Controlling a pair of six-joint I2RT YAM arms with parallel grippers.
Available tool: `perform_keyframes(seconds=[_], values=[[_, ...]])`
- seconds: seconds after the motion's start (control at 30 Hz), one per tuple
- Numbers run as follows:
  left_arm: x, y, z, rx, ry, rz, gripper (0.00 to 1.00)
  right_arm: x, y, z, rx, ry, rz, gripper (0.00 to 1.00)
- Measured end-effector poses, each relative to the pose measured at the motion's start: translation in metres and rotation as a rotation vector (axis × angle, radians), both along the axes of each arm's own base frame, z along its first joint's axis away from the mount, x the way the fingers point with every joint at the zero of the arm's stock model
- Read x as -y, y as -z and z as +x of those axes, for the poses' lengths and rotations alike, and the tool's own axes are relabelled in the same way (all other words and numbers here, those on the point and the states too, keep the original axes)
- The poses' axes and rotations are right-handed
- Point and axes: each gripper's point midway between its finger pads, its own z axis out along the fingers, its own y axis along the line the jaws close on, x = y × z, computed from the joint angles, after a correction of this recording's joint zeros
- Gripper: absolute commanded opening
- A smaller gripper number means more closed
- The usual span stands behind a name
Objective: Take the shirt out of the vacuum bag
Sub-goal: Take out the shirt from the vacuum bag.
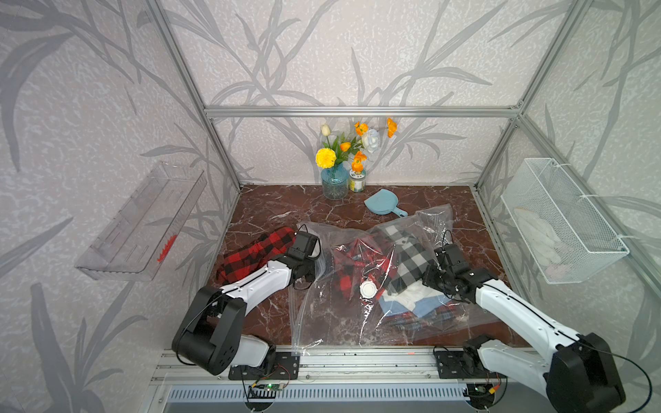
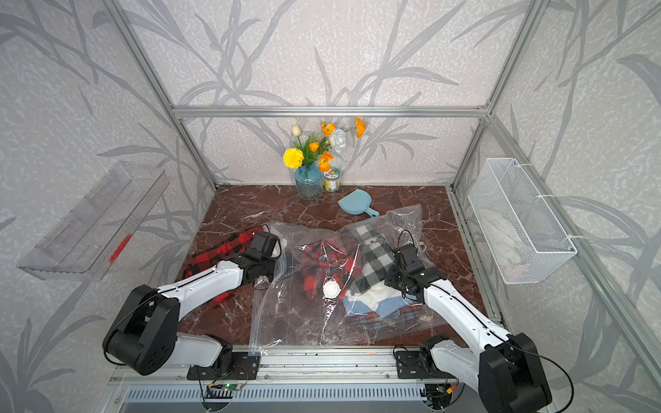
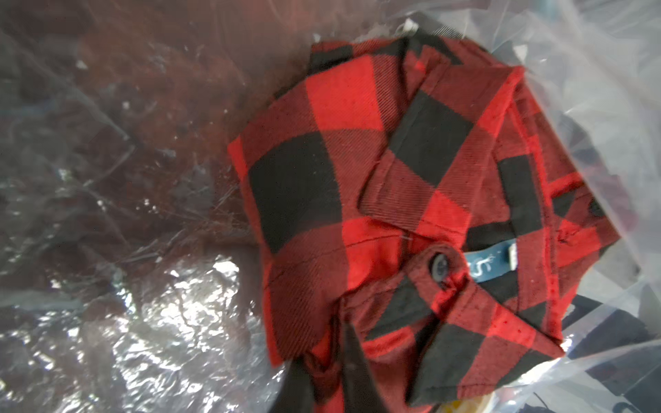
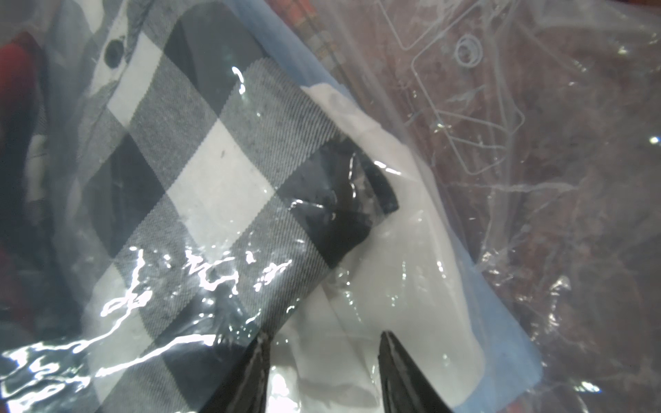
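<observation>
The clear crinkly vacuum bag (image 1: 332, 321) lies across the marble table, its white valve cap (image 1: 368, 289) (image 2: 331, 288) facing up. Inside it are a red-and-black check shirt (image 1: 348, 277) (image 3: 357, 161), a black-and-white check shirt (image 1: 411, 257) (image 4: 200, 161), and white and blue garments. My left gripper (image 1: 319, 270) (image 3: 325, 354) reaches in at the bag's left edge. Its jaws stand a little apart with a fold of the red shirt between the fingers (image 3: 357, 372). My right gripper (image 1: 431, 279) (image 4: 323, 339) is open and rests on the plastic over the white cloth.
A second red-and-black check shirt (image 1: 257, 255) lies outside the bag at the table's left, partly under my left arm. A blue vase of flowers (image 1: 334, 184), a small can (image 1: 357, 180) and a blue dustpan (image 1: 382, 206) stand at the back. A wire basket (image 1: 565, 221) and a clear shelf (image 1: 143, 221) hang on the side walls.
</observation>
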Motion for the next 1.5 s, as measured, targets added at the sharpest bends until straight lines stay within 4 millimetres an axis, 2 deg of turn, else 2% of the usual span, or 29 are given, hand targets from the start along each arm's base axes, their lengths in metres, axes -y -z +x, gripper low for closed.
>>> perform_keyframes(seconds=[0.07,0.17,0.33,0.47,0.63,0.77,0.83,0.9,1.03,1.17,1.27,1.33,1.5], values=[[-0.005,0.009,-0.005,-0.02,-0.031,0.012,0.74,-0.001,-0.001,0.001,0.002,-0.005,0.004,0.51],[-0.015,0.013,-0.007,-0.025,-0.084,0.03,0.92,-0.004,-0.005,0.002,0.009,-0.015,0.013,0.52],[-0.021,0.003,0.004,0.024,-0.181,0.014,0.95,-0.009,-0.011,0.007,0.021,-0.038,0.025,0.53],[-0.022,0.004,0.015,0.036,-0.243,-0.005,0.95,-0.012,-0.011,0.008,0.013,-0.055,0.033,0.53],[-0.013,0.023,0.032,0.01,-0.287,-0.048,0.95,-0.015,-0.01,0.007,0.007,-0.071,0.042,0.53],[0.003,0.021,0.057,0.033,-0.301,-0.118,0.93,-0.016,-0.011,0.007,0.01,-0.076,0.046,0.53],[0.009,0.021,0.065,0.039,-0.31,-0.15,0.88,-0.017,-0.013,0.008,0.014,-0.079,0.051,0.53],[0.013,0.022,0.07,0.042,-0.314,-0.172,0.79,-0.017,-0.015,0.008,0.02,-0.08,0.055,0.53],[0.017,0.031,0.074,0.015,-0.33,-0.193,0.43,-0.02,-0.017,0.008,0.021,-0.088,0.069,0.52],[0.016,0.034,0.071,0.001,-0.323,-0.184,0.15,-0.026,-0.017,0.007,0.017,-0.107,0.096,0.48],[0.016,0.027,0.069,0.013,-0.303,-0.166,0.04,-0.033,-0.019,0.008,0.023,-0.126,0.121,0.48],[0.015,0.017,0.069,0.032,-0.285,-0.148,0.03,-0.038,-0.022,0.009,0.027,-0.141,0.133,0.48],[0.011,-0.036,0.066,0.139,-0.229,-0.103,0.01,-0.056,-0.036,0.013,0.058,-0.193,0.153,0.48]])
